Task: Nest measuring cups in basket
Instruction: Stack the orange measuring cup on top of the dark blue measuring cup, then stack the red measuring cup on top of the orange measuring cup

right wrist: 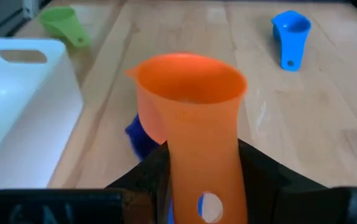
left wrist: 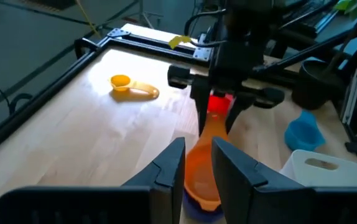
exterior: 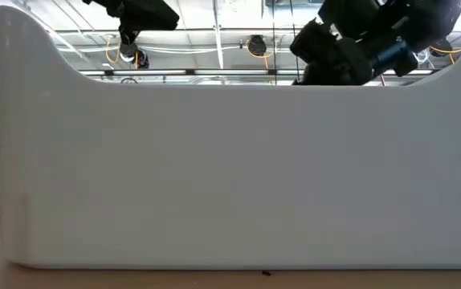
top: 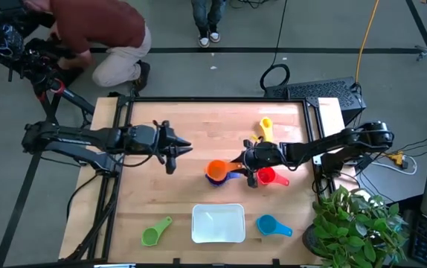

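Observation:
My right gripper (top: 242, 163) is shut on the orange cup (top: 216, 170), mid-table. The cup sits over the dark blue cup (top: 215, 181), whose edge (right wrist: 137, 134) peeks out beneath it. Whether the two touch, I cannot tell. The red cup (top: 265, 176) lies beside the right gripper. My left gripper (top: 181, 149) hovers open left of the orange cup, pointing at it (left wrist: 198, 168). The white basket (top: 218, 223) stands at the near edge, with the green cup (top: 154, 233) to its left and a light blue cup (top: 271, 225) to its right. The yellow cup (top: 265, 129) lies farther back. My right gripper holds the orange cup by its flat handle (right wrist: 206, 177), pinched between the two fingers (right wrist: 260, 169). It comes slanting down from the table's right, along the handle. The bowl (right wrist: 188, 87) points away from the gripper, mouth up, above the dark blue cup.
Another blue cup (right wrist: 290, 30) lies on the wood beyond the orange one, hidden in the high view. In the low view the basket's wall (exterior: 230, 177) fills the picture. A person crouches beyond the far left corner (top: 102, 33). A plant (top: 355, 223) stands off the near right corner.

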